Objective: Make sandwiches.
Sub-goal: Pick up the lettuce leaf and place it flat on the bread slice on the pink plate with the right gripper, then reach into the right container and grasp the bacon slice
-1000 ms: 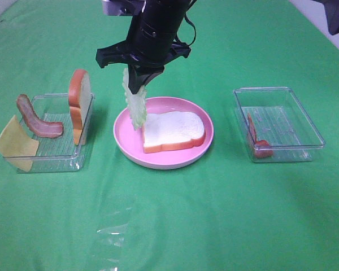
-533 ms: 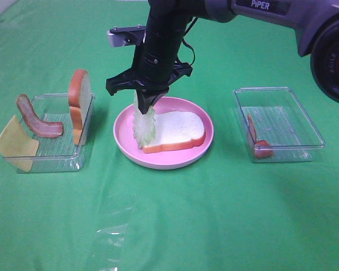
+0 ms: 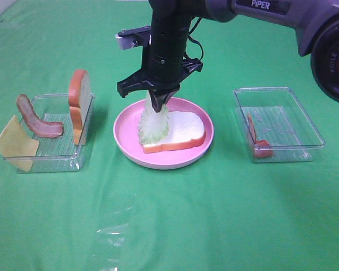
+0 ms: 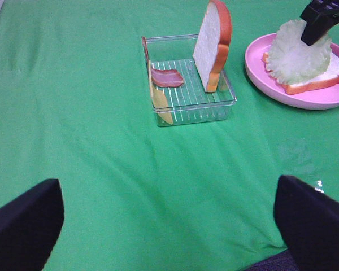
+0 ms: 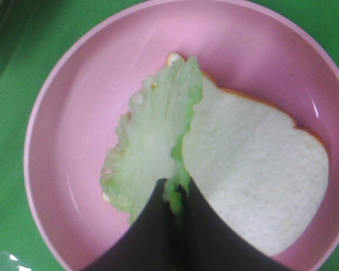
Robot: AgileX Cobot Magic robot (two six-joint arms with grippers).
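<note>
Lettuce (image 5: 150, 152) is what my right gripper (image 5: 175, 195) has hold of, the two dark fingers (image 5: 152, 226) pressed together on the narrow end of the leaf. The rest of the leaf hangs down from that pinch, and its ruffled edge lies over one end of the bread slice (image 5: 254, 186) in the pink plate (image 5: 62, 107). I judge it to be light, thin and floppy: it bends under its own weight, so it will go wherever it drapes once I let go. It looks like soft rubbery plastic, which may cling to my pads for a moment. An edge pinch like this one is the right hold, since the flat of the leaf gives no purchase.

The bread below looks stiffer and thicker, and its crust edge is the place to take it. My left gripper (image 4: 168, 186) hangs well away over the green cloth (image 4: 101, 158), its fingers spread wide and holding nothing.

Near it stands a clear tray (image 3: 51, 162) with a second bread slice (image 3: 79, 104) upright against the wall, a curled bacon strip (image 3: 39, 123) and a cheese square (image 3: 14, 144) leaning over the rim. The cheese looks thin and slick, so I would take it by the raised corner. Another tray (image 3: 294, 95) beyond the plate holds red tomato slices.
</note>
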